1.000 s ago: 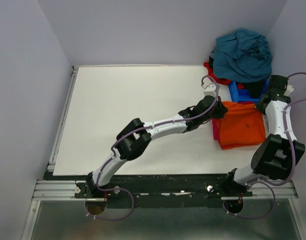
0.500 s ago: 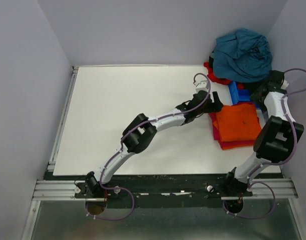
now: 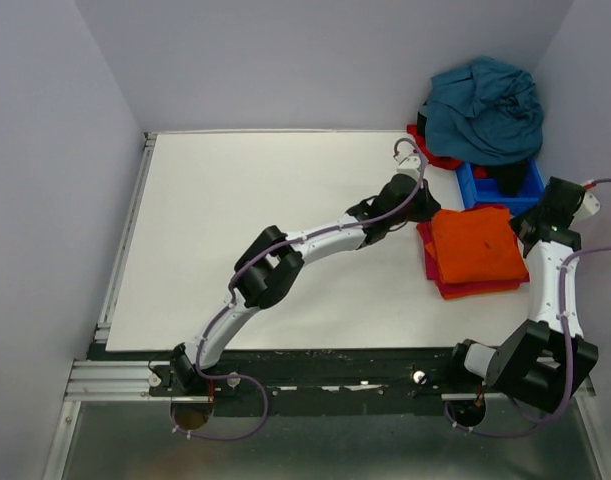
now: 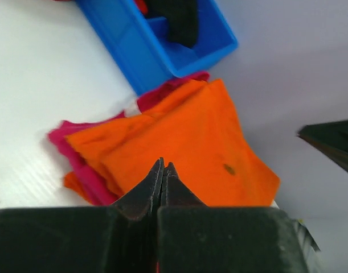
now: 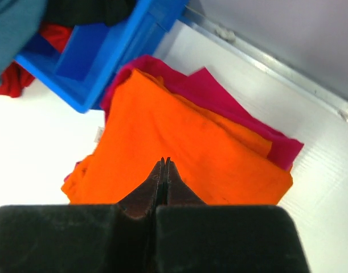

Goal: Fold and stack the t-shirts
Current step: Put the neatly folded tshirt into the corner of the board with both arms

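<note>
lying folded at the right side of the table (image 3: 265,230), the orange t-shirt (image 3: 475,245) rests on the magenta-red t-shirt (image 3: 431,265), whose edges peek out along its left and near sides. just beyond this stack stands the blue bin (image 3: 500,185) with something black (image 4: 176,20) inside it. the teal-blue t-shirt (image 3: 485,110) is heaped, unfolded, in the far right corner over the bin's far end, and a red t-shirt (image 3: 430,150) shows beneath its left edge. the left gripper (image 4: 163,168) sits at the stack's left side with its fingers pressed tight together, gripping nothing, tips pointing across the orange cloth. the right gripper (image 5: 164,165) is at the stack's right side, fingers likewise pinched together with nothing between them. whether either tip touches the cloth cannot be told.
</note>
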